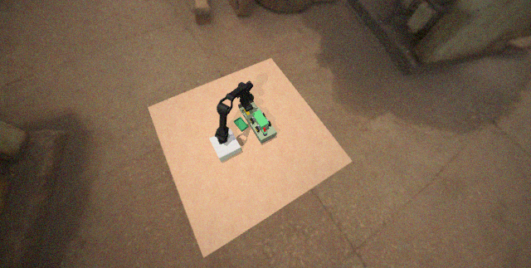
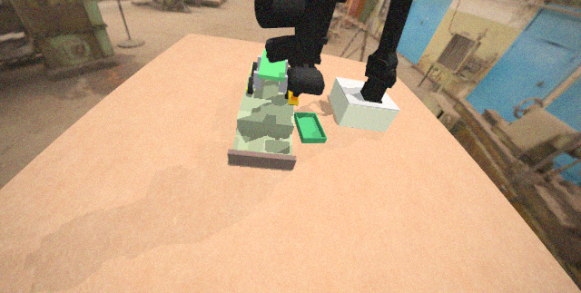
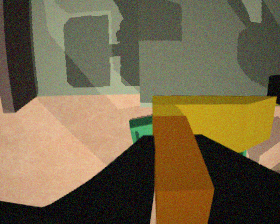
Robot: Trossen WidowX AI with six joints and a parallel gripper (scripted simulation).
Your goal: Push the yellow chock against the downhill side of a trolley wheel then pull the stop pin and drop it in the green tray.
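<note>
Working left to right across the wrist view, start from the dark end board point(image 2: 261, 160) point(image 3: 17, 55) at the foot of the ramp point(image 1: 269, 137) point(image 2: 265, 112) point(image 3: 206, 60). Next, note a sliver of the green tray point(image 1: 241, 124) point(image 2: 310, 127) point(image 3: 141, 129), mostly hidden behind the load and lying on the mat beside the ramp. At centre, find the gripper point(image 1: 248, 107) point(image 2: 305, 81) point(image 3: 172, 145), clamped on the orange handle point(image 3: 178, 155) of the yellow chock point(image 1: 247, 112) point(image 2: 293, 98) point(image 3: 226, 120). Read the chock's long axis as running roughly along the ramp, with the yellow body reaching rightward from the handle, overlapping the tray-side edge in view; cannot tell whether touching the surface. Farther right, uphill, meet a black wheel point(image 1: 252, 121) point(image 3: 278, 91) of the green-topped trolley point(image 1: 261, 119) point(image 2: 273, 67), near the chock but apparently not in contact. Beyond, at the uphill end, the red-headed stop pin point(image 1: 265, 129) is out of view. Judge the step as seating the chock: probably ease inward over the ramp, set down, then push uphill along that axis, gently enough not to nudge the trolley.
</note>
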